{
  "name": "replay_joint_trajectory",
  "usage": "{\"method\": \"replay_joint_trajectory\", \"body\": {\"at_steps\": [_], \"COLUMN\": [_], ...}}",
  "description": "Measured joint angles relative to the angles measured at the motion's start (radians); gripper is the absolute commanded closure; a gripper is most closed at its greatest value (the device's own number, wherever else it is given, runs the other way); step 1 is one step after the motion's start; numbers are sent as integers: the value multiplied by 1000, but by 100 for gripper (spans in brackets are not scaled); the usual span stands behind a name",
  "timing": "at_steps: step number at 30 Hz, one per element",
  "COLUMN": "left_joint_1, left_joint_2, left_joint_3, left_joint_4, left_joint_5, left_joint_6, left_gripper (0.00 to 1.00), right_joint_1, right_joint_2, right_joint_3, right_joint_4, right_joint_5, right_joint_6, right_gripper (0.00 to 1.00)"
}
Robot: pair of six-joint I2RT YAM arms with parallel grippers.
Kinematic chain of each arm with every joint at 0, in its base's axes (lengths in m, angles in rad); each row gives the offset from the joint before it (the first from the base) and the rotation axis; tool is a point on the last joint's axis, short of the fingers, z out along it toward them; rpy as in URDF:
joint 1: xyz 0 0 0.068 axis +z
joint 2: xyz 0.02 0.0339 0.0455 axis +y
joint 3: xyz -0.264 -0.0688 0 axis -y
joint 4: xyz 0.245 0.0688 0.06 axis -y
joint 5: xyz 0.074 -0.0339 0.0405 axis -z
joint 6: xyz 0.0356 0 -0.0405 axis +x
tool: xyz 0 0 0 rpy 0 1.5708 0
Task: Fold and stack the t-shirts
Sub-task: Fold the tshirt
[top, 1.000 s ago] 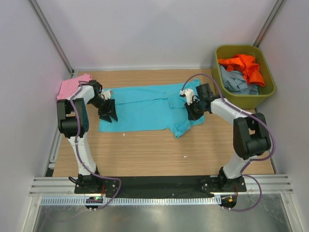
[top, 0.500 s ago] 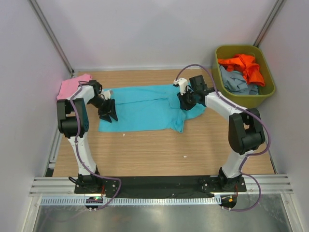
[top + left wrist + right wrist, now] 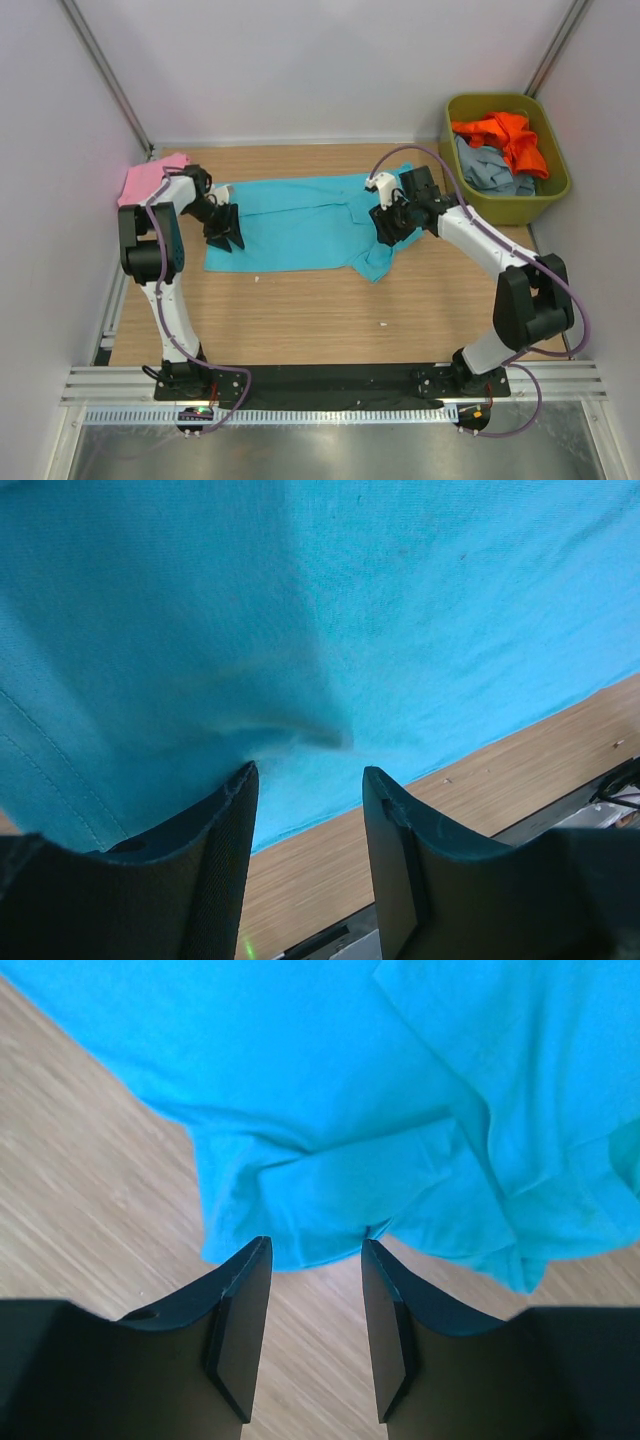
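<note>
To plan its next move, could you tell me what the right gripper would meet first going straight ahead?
Most likely the turquoise t-shirt, its rumpled edge lying between the right gripper's open jaws; depth is unclear.

A robot lab: plain white walls (image 3: 300, 60) box in a wooden table (image 3: 300, 320), and two robot arms (image 3: 165, 300) are bolted to a metal rail (image 3: 100, 385) at the bottom edge.

The surface (image 3: 300, 320) is a light wood-grain board, boxed in by plain white walls (image 3: 300, 60), with a slanted metal strut (image 3: 105, 75) running up at the far left. An olive-green plastic bin (image 3: 515, 210) sits in the far right corner, close to the right wall. A tiny white speck (image 3: 383, 323) lies on bare wood nearer in. Along the near edge there's a black plate (image 3: 330, 378), then a pale slotted strip (image 3: 330, 415).
</note>
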Motion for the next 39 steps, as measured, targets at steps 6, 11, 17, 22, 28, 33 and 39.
{"method": "replay_joint_trajectory", "body": {"at_steps": [6, 11, 17, 22, 28, 33, 39], "left_joint_1": [0, 0, 0, 0, 0, 0, 0], "left_joint_2": [6, 6, 6, 6, 6, 6, 6], "left_joint_3": [11, 11, 11, 11, 11, 11, 12], "left_joint_4": [-1, -1, -1, -1, -1, -1, -1], "left_joint_5": [0, 0, 0, 0, 0, 0, 0], "left_joint_6": [0, 0, 0, 0, 0, 0, 0], "left_gripper": [52, 52, 52, 52, 52, 52, 52], "right_joint_1": [0, 0, 0, -2, -6, -6, -6], "right_joint_2": [-32, 15, 77, 98, 117, 120, 126], "right_joint_3": [-111, -157, -158, -158, -158, -158, -140], "right_joint_4": [-33, -27, 10, 37, 61, 66, 61], "right_joint_5": [-14, -11, -3, 5, 9, 4, -13], "right_joint_6": [-12, -12, -12, -12, -13, -19, -13], "right_gripper": [53, 53, 53, 53, 67, 90, 99]}}
